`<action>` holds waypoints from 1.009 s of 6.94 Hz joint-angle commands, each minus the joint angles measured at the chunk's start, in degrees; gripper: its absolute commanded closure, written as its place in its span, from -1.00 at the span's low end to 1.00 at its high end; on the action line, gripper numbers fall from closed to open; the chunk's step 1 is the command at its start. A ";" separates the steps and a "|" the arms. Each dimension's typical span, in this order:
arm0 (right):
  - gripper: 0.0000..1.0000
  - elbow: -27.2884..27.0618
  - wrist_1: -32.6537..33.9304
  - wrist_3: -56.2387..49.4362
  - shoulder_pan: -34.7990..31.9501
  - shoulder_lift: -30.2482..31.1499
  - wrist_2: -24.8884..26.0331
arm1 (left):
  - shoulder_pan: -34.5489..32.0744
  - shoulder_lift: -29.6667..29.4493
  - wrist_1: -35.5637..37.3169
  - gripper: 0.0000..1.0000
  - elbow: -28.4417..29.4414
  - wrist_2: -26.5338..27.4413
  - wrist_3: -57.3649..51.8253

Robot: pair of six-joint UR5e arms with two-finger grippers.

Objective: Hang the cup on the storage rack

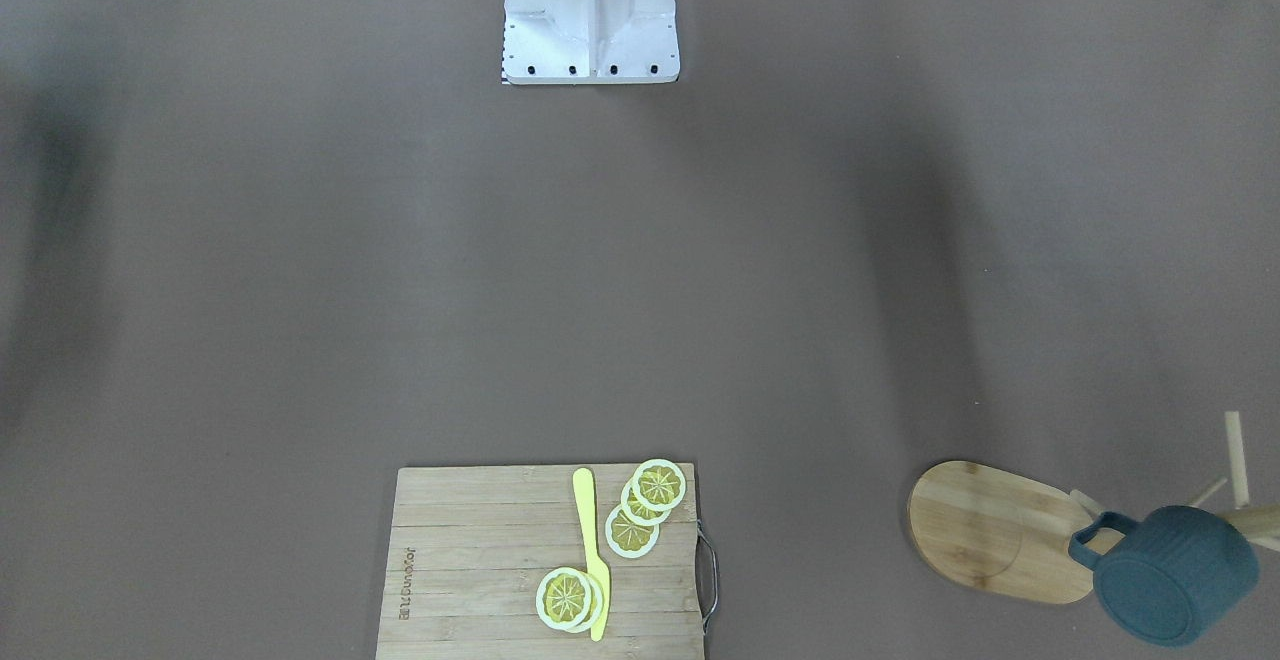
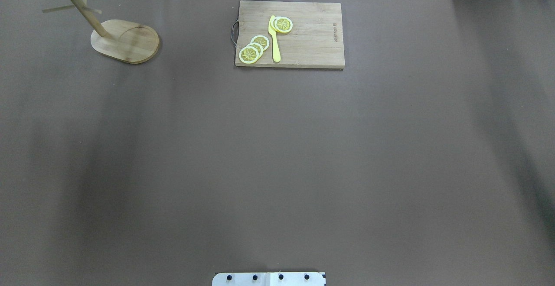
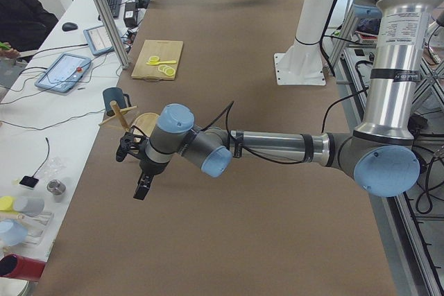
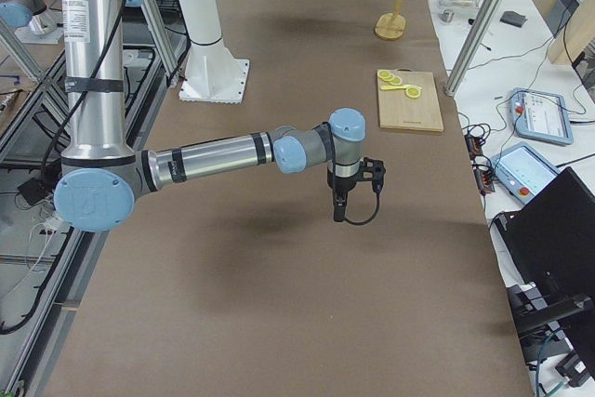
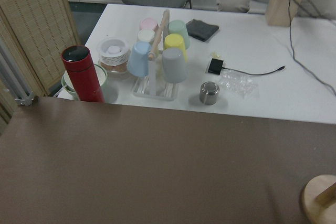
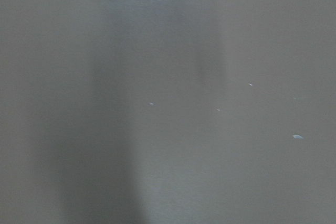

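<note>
The dark slate-blue cylindrical mug point(image 1: 1180, 580) is seen hung on the light wooden mug tree point(image 1: 985, 530), lower right of the front-facing view. The left gripper point(image 3: 141, 193) and right gripper point(image 4: 338, 214) are shown only in side views, so whether they are released or clenched cannot be told.

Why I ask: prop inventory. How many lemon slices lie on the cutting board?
5 lemon slices: three overlap between the yellow knife and the metal handle of the cutting board; two overlap at the knife's other side. Some may hide underneath.
</note>
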State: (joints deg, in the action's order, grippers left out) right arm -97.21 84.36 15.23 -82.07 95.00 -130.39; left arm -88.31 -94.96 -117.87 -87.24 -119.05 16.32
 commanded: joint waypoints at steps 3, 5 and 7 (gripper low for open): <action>-1.00 6.42 -0.34 -5.74 -4.68 2.47 -2.40 | 0.77 0.73 16.79 -0.97 -0.92 -7.77 -9.69; -1.00 5.80 0.45 -4.86 -5.21 -0.23 -1.97 | 0.95 1.19 19.41 -0.97 -1.27 -11.18 -10.26; -1.00 3.19 9.54 -4.86 -6.61 -4.89 -2.50 | 1.83 1.36 21.62 -0.97 -3.81 -11.20 -10.35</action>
State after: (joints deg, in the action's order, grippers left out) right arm -92.22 88.63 10.35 -88.13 92.78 -132.73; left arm -86.98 -93.75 -97.52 -89.62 -129.98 6.09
